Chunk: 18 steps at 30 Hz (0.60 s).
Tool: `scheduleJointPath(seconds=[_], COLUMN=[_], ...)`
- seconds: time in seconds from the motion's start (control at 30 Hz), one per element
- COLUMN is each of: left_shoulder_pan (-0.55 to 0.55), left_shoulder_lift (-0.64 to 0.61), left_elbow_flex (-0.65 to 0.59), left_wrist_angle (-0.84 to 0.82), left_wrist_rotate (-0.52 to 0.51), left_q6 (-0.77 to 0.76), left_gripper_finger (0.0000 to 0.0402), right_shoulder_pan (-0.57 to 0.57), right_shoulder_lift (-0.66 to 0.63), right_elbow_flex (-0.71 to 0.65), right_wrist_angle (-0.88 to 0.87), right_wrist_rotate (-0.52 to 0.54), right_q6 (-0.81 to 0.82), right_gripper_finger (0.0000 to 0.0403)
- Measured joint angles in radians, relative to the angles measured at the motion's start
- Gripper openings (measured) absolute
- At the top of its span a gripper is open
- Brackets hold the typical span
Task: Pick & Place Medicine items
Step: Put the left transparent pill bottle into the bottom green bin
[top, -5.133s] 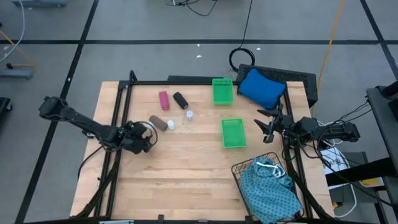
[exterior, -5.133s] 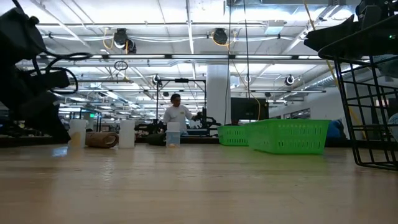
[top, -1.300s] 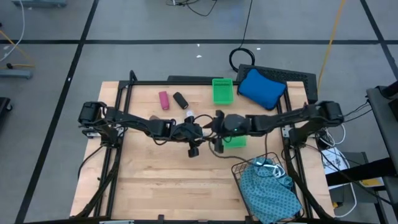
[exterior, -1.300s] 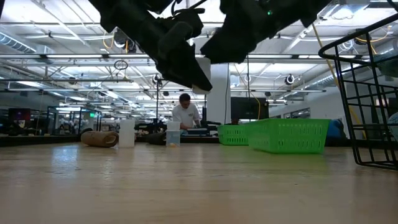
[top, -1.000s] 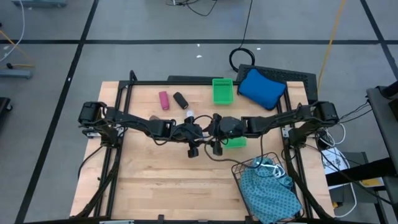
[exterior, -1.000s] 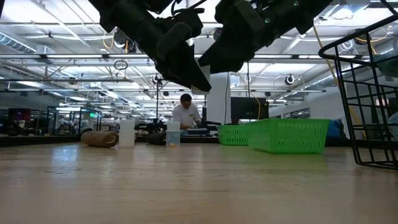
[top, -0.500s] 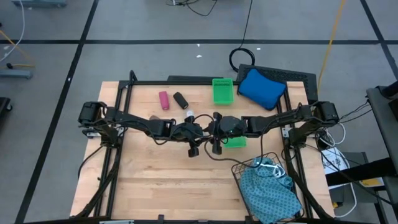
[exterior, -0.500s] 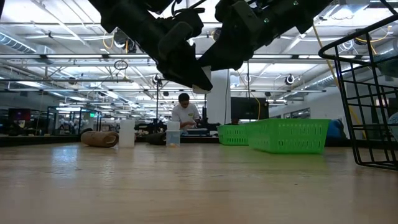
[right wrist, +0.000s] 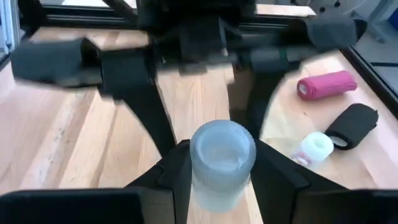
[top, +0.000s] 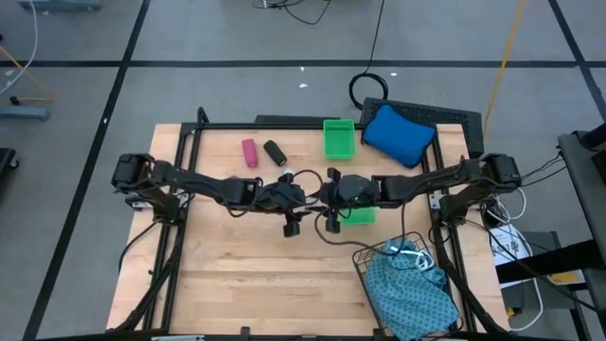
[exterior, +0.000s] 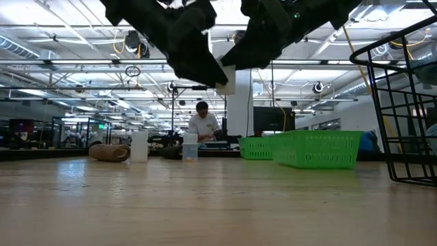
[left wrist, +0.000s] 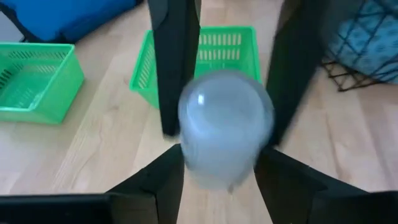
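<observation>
A small white vial (right wrist: pixel 222 163) hangs in mid-air over the table's middle, between my two grippers, which meet tip to tip. My right gripper (right wrist: pixel 222 186) is shut on it. My left gripper (left wrist: pixel 221 180) faces it from the left and is open; its fingers (right wrist: pixel 149 109) stand on either side of the vial. On the table behind lie a pink cylinder (top: pixel 249 152), a black cylinder (top: pixel 275 152) and another white vial (right wrist: pixel 314 148). A brownish cylinder (exterior: pixel 111 152) lies on its side at the left. My right gripper pinches the vial's side wall (right wrist: pixel 198 177) between its two fingers. The fingers come from the table's right, slanting a little downward. The vial stands upright in the hold, its round top up, lifted clear of the table.
Two green trays stand right of centre, one at the far edge (top: pixel 339 138), one (top: pixel 360 214) beneath my right gripper. A blue cushion (top: pixel 398 134) lies at the far right. A wire basket with teal cloth (top: pixel 409 281) fills the near right corner.
Both grippers have come together over the table's middle, the left one rising and the right one sinking a little, and now meet tip to tip with the white vial between them.
</observation>
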Motion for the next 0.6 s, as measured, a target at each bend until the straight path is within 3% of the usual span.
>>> scheduleJointPath(seconds=[0.17, 0.3, 0.47, 0.6], left_shoulder_pan=[-0.002, -0.001, -0.002, 0.006], left_shoulder_lift=[-0.092, -0.157, -0.196, -0.193], left_elbow_flex=[0.000, 0.000, -0.041, -0.108], left_wrist_angle=[-0.056, -0.086, -0.062, 0.008], left_wrist_rotate=[0.009, 0.006, 0.005, 0.003], left_q6=[0.014, 0.039, 0.060, 0.048], left_gripper_finger=[0.0203, 0.0200, 0.0200, 0.0204], right_shoulder_pan=[-0.004, -0.003, -0.004, -0.010], right_shoulder_lift=[-0.063, -0.124, -0.203, -0.257], right_elbow_flex=[-0.001, -0.010, -0.132, -0.253], right_wrist_angle=[-0.080, -0.185, -0.191, -0.196], right_wrist_rotate=[0.038, 0.153, 0.265, 0.294], right_q6=[-0.004, 0.026, 0.134, 0.243], right_gripper_finger=[0.0121, 0.0121, 0.0121, 0.0121])
